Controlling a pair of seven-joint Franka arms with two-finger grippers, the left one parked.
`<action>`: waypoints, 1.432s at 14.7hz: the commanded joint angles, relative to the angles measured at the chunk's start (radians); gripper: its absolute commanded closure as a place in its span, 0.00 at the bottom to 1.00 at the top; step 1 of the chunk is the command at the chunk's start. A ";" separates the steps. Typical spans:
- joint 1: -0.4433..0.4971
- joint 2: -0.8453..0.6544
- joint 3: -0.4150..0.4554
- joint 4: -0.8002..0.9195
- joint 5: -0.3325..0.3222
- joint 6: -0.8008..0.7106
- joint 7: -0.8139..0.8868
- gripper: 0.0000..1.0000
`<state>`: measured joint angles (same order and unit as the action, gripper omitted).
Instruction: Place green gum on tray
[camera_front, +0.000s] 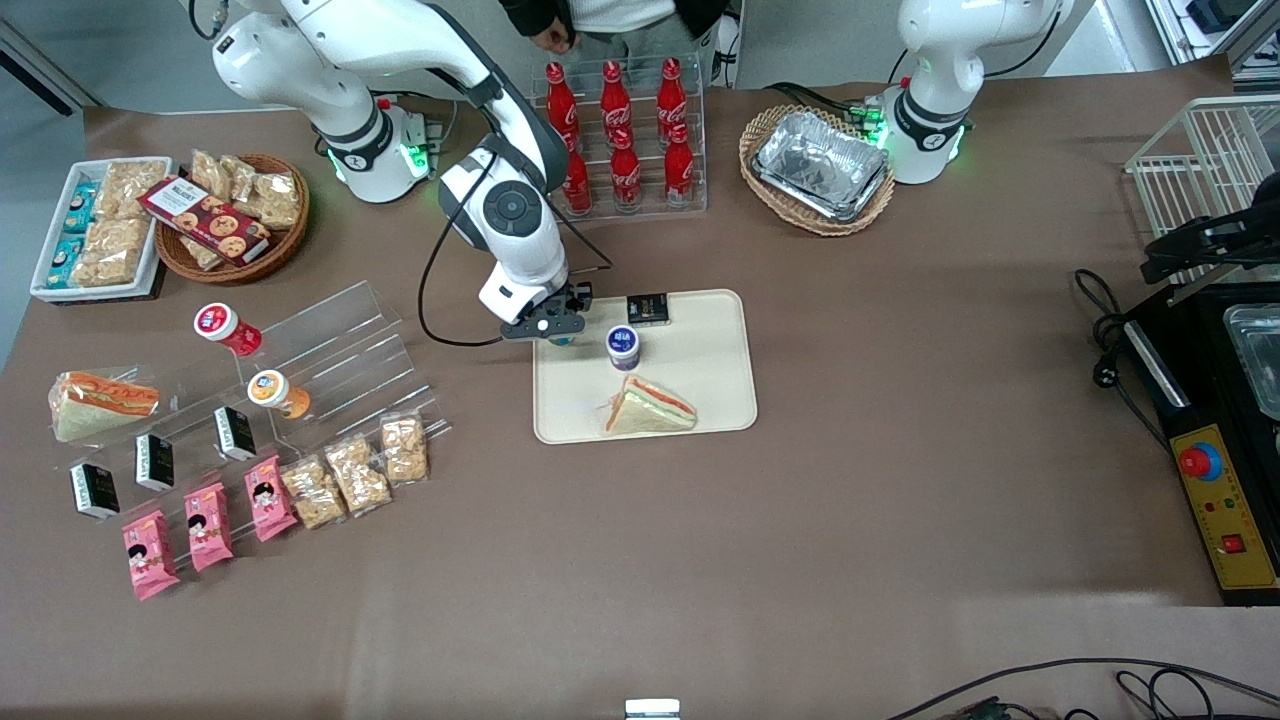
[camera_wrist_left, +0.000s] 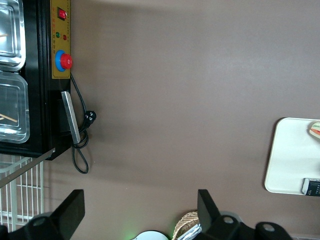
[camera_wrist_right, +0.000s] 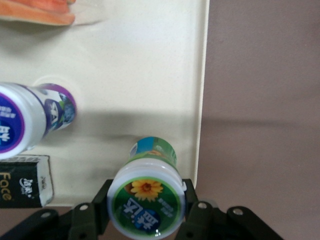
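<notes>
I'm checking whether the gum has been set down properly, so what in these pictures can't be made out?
- Front view: the green gum is almost wholly hidden under the gripper at the tray edge.
- Right wrist view: the gum's base is hidden by its own lid, so contact with the tray is unclear.
- Right wrist view: the blue-purple gum bottle and black box are cut off by the frame edge.

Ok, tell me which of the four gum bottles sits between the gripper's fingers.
The green gum, with the flower on its lid: the gripper is shut on it above the tray. The purple-lidded bottle stands free beside it; the red-lidded and orange-lidded bottles sit on the acrylic steps.
</notes>
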<state>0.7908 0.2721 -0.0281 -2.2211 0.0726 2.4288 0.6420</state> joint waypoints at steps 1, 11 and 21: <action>0.025 0.013 -0.010 -0.005 0.007 0.032 0.025 0.64; 0.033 0.042 -0.010 -0.003 0.016 0.065 0.054 0.02; -0.264 -0.318 -0.023 0.162 0.010 -0.508 -0.191 0.01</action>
<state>0.6634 0.0709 -0.0548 -2.1316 0.0726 2.1240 0.5757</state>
